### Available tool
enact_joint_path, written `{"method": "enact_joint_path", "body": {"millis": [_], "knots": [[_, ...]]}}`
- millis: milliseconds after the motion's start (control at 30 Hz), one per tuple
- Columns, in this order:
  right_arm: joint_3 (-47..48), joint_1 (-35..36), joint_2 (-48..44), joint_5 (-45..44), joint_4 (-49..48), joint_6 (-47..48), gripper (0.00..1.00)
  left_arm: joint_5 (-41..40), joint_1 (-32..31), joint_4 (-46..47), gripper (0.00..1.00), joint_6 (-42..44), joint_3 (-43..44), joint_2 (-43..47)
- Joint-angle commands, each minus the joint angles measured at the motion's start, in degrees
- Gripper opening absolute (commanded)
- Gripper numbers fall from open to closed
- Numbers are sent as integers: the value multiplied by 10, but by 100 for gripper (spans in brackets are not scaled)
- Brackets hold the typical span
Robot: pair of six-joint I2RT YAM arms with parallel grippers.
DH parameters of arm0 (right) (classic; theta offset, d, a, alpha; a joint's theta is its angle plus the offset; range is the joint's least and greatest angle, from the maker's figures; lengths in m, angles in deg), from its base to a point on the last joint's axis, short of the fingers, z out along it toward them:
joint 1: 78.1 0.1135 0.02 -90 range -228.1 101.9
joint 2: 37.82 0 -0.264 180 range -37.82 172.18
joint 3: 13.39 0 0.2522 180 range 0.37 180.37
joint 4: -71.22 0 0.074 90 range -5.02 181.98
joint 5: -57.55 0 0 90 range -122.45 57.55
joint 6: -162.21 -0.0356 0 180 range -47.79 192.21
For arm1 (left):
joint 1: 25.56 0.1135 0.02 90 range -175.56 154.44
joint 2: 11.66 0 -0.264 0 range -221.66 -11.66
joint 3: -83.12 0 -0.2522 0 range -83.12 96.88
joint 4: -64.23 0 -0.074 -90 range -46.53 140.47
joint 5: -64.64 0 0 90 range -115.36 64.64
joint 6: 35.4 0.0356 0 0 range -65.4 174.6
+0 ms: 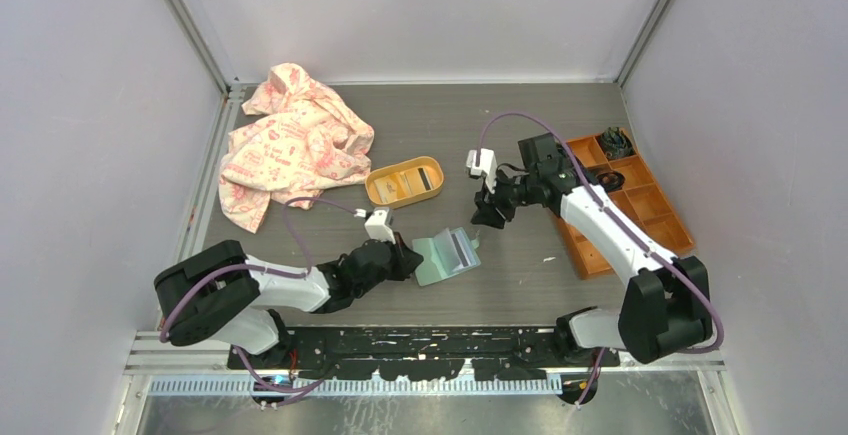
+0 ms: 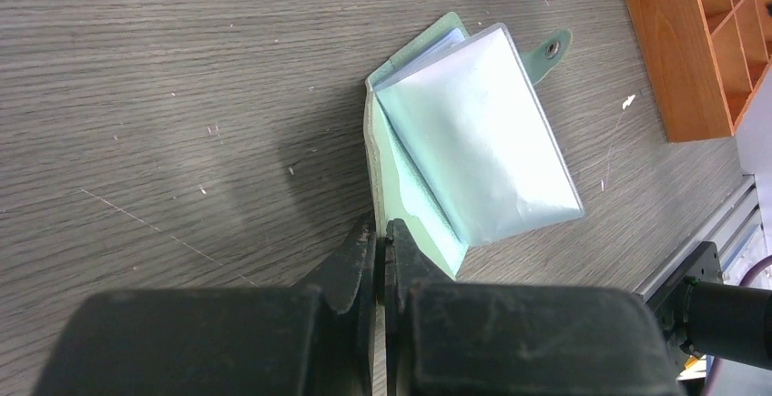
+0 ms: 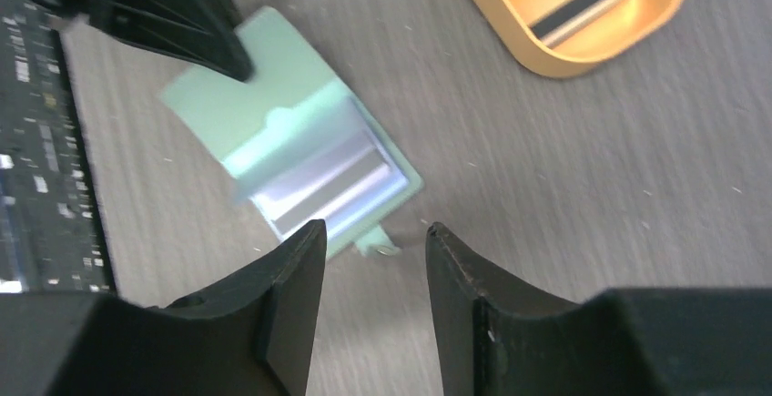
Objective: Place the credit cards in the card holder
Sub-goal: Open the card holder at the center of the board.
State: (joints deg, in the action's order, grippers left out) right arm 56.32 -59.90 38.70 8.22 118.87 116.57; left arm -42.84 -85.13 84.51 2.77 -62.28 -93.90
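Green card holder point(image 2: 473, 141), edge pinched in left tool point(image 2: 380, 230).

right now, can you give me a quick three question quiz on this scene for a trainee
1. True or false: the right gripper holds a credit card.
2. Which gripper is shut on a corner of the card holder? A left, B right.
3. Where do the loose credit cards lie?
Key: 1 false, it is open and empty. 2 A, the left gripper. 3 in the yellow-orange oval tray.
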Motion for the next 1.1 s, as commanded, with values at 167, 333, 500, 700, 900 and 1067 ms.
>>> {"method": "enact_joint_path", "body": {"millis": [167, 333, 500, 700, 900, 1067], "knots": [[7, 18, 98, 59, 11, -74, 26, 17, 13, 82, 0, 5, -25, -13], [56, 54, 183, 6, 65, -101, 17, 21, 16, 90, 0, 5, -29, -18], [84, 106, 223, -20, 79, -138, 16, 25, 18, 101, 0, 3, -29, -31], [129, 155, 255, 12, 58, -264, 16, 41, 19, 130, 0, 2, -22, -53], [128, 159, 308, 29, 5, -375, 14, 47, 36, 127, 30, -12, -33, -33], [133, 159, 331, 13, -1, -395, 13, 46, 41, -16, 49, -14, -43, 77]]}}
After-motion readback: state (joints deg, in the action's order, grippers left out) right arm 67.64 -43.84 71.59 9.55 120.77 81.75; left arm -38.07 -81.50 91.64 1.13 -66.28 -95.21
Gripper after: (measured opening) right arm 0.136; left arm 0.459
